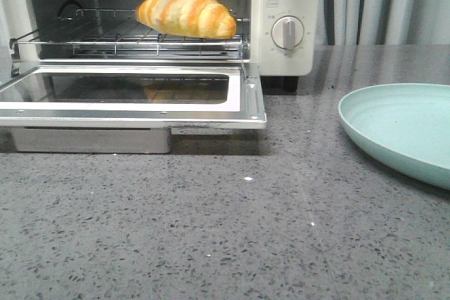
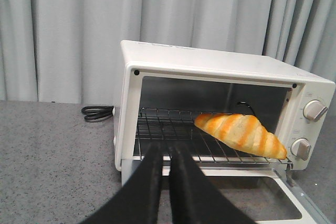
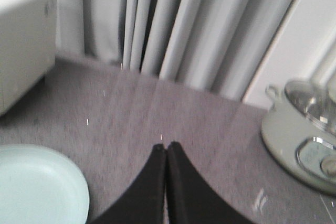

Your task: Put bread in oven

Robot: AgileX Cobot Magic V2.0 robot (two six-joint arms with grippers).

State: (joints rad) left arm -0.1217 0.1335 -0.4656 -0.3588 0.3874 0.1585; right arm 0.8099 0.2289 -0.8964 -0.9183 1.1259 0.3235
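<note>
The bread (image 1: 186, 12), a golden-orange striped croissant roll, lies on the wire rack (image 1: 84, 33) inside the cream-white oven (image 1: 287, 33), towards the rack's right side. The glass door (image 1: 133, 93) hangs open and flat. In the left wrist view the bread (image 2: 241, 134) lies on the rack of the oven (image 2: 210, 64). My left gripper (image 2: 167, 148) is shut and empty, in front of the rack's left part, apart from the bread. My right gripper (image 3: 166, 148) is shut and empty above the grey counter, away from the oven. Neither gripper shows in the front view.
A pale green plate (image 1: 408, 128) sits on the counter right of the oven; it also shows in the right wrist view (image 3: 37, 187). A grey-green cooker (image 3: 307, 135) stands at the far right. A black cord (image 2: 97, 113) lies left of the oven. Curtains hang behind.
</note>
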